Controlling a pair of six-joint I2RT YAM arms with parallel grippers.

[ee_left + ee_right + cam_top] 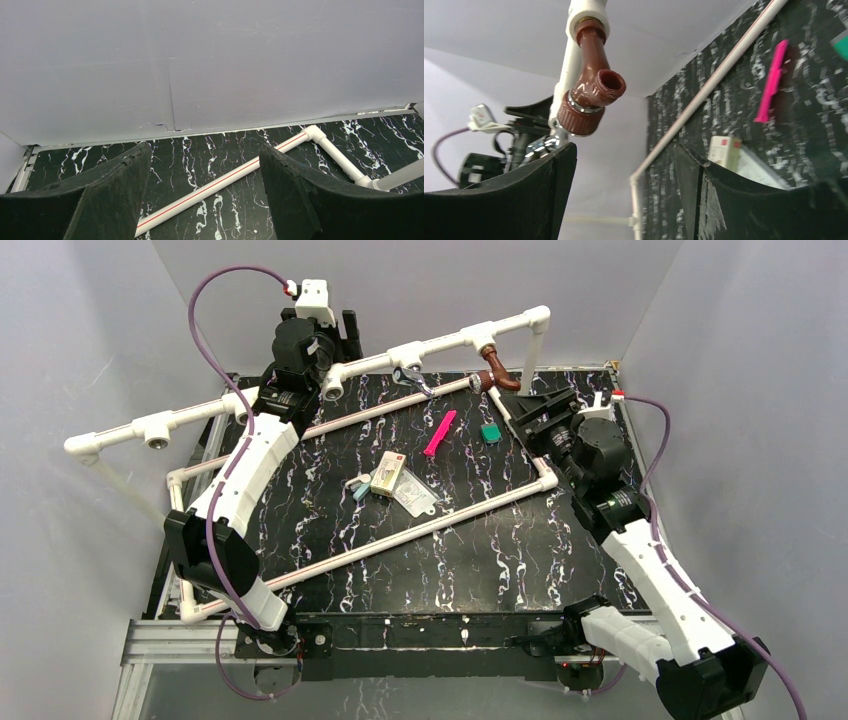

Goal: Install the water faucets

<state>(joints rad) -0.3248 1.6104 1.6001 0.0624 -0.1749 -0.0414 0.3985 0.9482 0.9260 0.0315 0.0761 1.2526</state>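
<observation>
Glossy brown faucet [591, 85] seated in far white pipe tee [584, 10] — long axis straight out of socket, ribbed collar, round mouth twd your R gripper [624, 150], shiny silver faucet [412, 378] at next tee, L gripper [204, 150] & R fingers spread — empty.

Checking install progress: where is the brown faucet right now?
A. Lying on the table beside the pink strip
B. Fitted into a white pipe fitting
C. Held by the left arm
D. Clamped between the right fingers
B: in the right wrist view the brown faucet hangs from the white fitting, while the right fingers are open and grip nothing.
</observation>
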